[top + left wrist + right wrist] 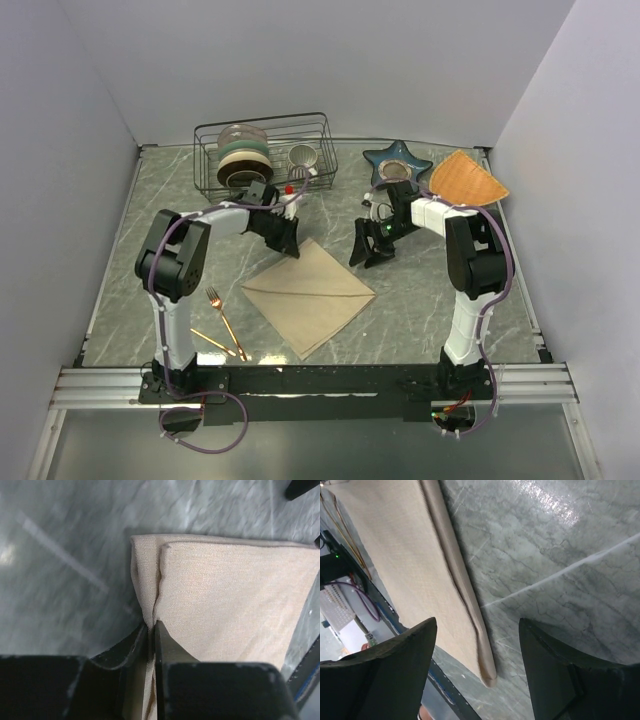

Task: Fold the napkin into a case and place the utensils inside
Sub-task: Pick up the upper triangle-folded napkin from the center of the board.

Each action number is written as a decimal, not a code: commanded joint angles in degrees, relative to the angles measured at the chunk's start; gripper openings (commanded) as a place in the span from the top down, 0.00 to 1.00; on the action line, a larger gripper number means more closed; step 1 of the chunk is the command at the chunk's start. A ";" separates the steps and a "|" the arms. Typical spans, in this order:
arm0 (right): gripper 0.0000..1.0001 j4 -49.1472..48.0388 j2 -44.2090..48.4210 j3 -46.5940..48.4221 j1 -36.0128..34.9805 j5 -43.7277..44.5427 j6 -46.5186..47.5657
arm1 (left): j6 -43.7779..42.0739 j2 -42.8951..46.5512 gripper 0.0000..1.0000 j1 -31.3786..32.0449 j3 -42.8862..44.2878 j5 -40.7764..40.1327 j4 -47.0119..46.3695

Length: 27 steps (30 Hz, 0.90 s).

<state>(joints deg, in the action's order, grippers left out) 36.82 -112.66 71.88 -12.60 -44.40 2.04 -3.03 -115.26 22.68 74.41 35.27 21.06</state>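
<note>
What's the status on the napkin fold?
Left end effector shut on napkin, far corner. Right end effector open, beside napkin edge. Fork and knife lie left of it, not yet inside. Nothing blocking.

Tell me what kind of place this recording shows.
Likely a lab cell staged as a kitchen counter: plain white walls box in a marble-look table, a wire dish rack holds bowls, and two arms are bolted to a metal rail.
</note>
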 commanded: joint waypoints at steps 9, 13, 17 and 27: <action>0.30 -0.34 -2.91 9.94 -3.91 0.37 -1.42 | 16.03 11.72 0.72 -2.99 -14.73 6.67 -6.11; 0.30 -2.62 -4.93 11.00 -7.34 -0.86 -1.96 | 17.53 14.62 0.49 -5.27 -15.35 4.64 -8.39; 0.36 -4.91 -7.04 11.70 -9.98 -0.86 -3.61 | 14.99 15.95 0.39 -9.39 -14.48 6.65 -9.02; 0.61 -8.16 -11.79 13.82 -13.24 -1.91 -7.14 | 9.36 13.84 0.29 -11.60 -11.30 13.33 -8.66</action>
<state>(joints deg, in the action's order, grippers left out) 31.16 -123.15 84.31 -25.28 -46.76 -3.86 9.10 -101.21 10.83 61.39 43.75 14.41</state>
